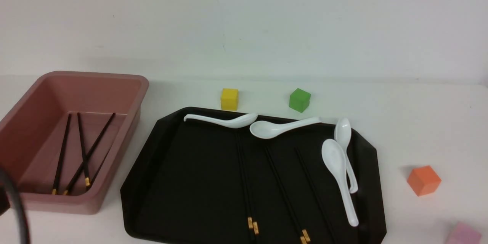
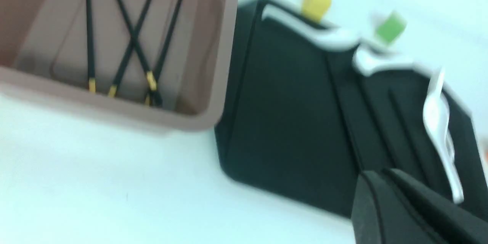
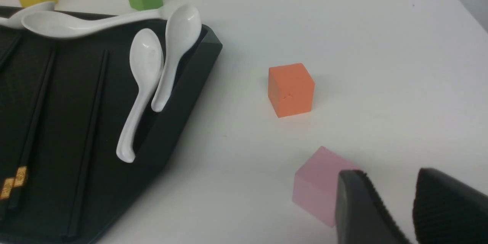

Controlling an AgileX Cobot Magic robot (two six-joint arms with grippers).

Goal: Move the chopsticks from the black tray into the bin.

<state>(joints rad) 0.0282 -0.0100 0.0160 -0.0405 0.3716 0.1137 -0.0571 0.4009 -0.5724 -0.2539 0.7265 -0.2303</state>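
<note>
The black tray (image 1: 183, 183) lies in the middle of the table with several black chopsticks (image 1: 245, 183) lengthwise on it, gold bands toward me. More chopsticks (image 1: 82, 148) lie crossed on the floor of the pink bin (image 1: 23, 114) at the left, also seen in the blurred left wrist view as chopsticks (image 2: 131, 42) in the bin (image 2: 225, 45). My left gripper (image 2: 377, 173) is shut with nothing in it, off the tray's (image 2: 289, 122) near edge. My right gripper (image 3: 389, 175) is open and empty over the table, right of the tray.
Several white spoons (image 1: 337, 164) lie along the tray's far and right sides. A yellow cube (image 1: 229, 99) and a green cube (image 1: 299, 100) stand behind the tray. An orange cube (image 1: 424, 180) and a pink cube (image 3: 316, 183) sit to its right, the pink one beside my right fingers.
</note>
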